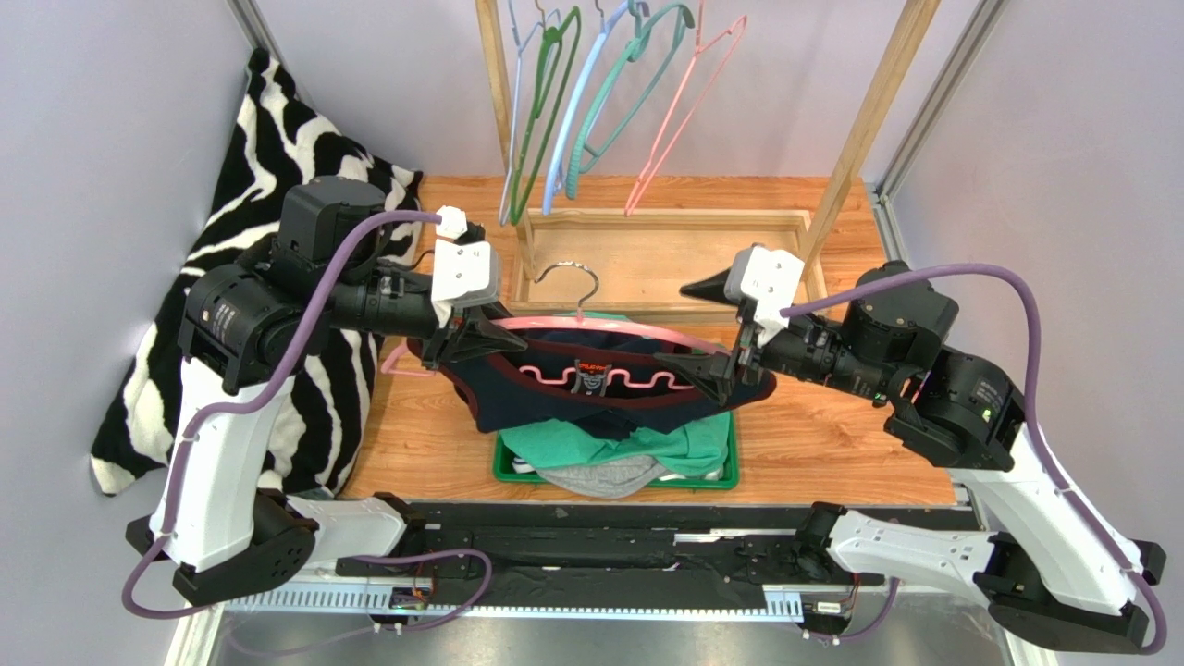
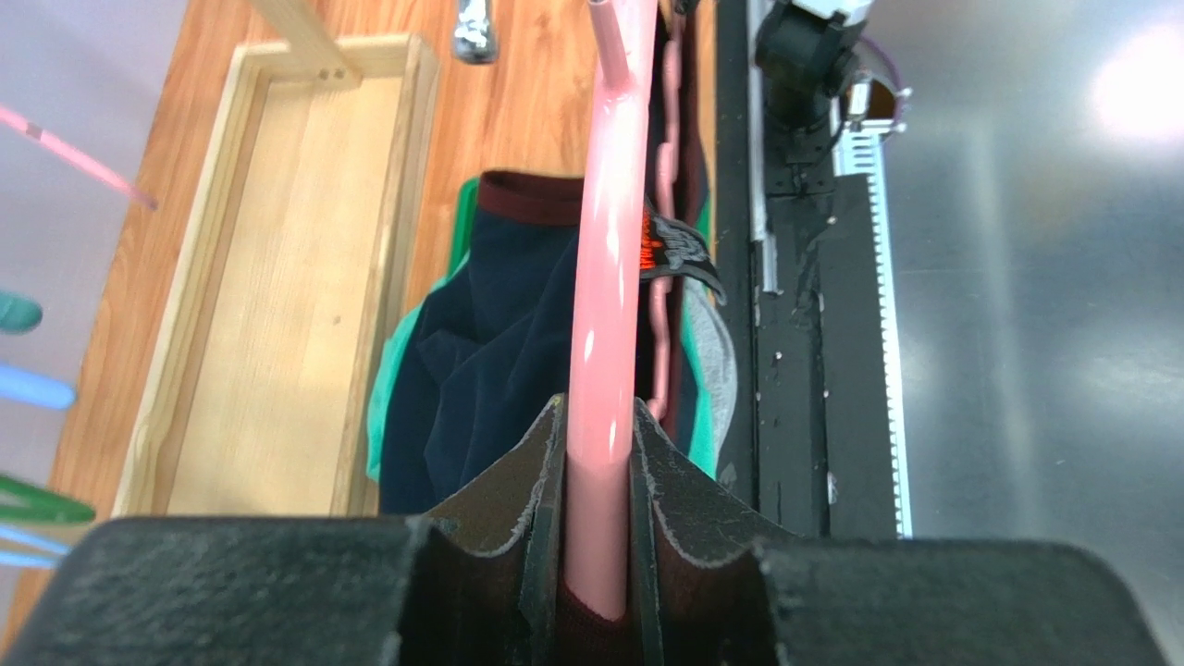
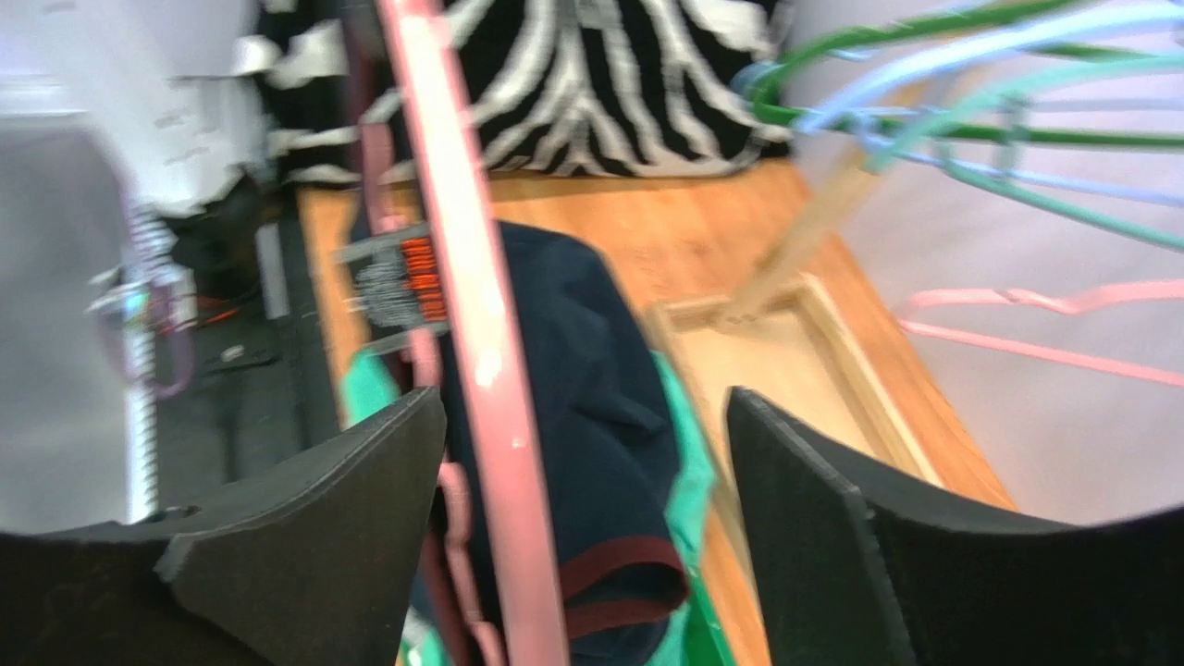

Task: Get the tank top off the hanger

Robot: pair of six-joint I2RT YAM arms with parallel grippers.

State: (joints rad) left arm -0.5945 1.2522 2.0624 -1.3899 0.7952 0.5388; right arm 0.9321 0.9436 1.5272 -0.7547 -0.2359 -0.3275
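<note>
A pink hanger (image 1: 584,323) with a metal hook carries a navy tank top (image 1: 517,400) with maroon trim, held level above a green tray. My left gripper (image 1: 466,340) is shut on the hanger's left end; in the left wrist view the pink bar (image 2: 609,278) runs between the closed fingers of that gripper (image 2: 601,416), with the tank top (image 2: 487,347) draped beyond. My right gripper (image 1: 723,372) is open at the hanger's right end. In the right wrist view that gripper (image 3: 584,403) straddles the pink bar (image 3: 466,278) and the tank top (image 3: 591,361), the bar close to the left finger.
The green tray (image 1: 730,465) under the hanger holds green and grey clothes. A wooden rack (image 1: 862,125) at the back carries several coloured hangers (image 1: 612,83) over a wooden base frame (image 1: 653,257). A zebra-print cloth (image 1: 278,153) lies at the left.
</note>
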